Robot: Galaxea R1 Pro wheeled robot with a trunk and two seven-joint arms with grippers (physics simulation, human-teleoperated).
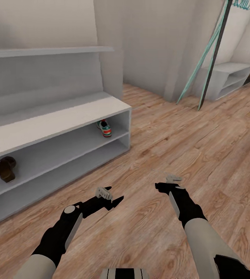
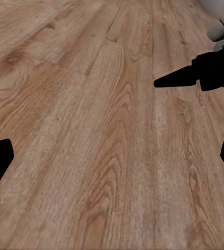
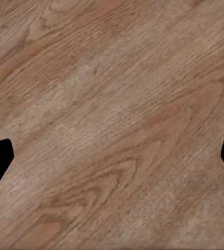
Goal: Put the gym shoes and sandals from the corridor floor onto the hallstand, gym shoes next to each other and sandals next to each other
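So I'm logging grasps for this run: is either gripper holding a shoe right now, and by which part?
Nothing is held. The left gripper and right gripper both hang open over the bare corridor floor.

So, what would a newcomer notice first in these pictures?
Probably the two dark grippers, left and right, both open and empty above the wooden floor. Next, the white shoe rack on the left: a gym shoe sits near the right end of its upper tier, and a brown sandal further left on that tier.
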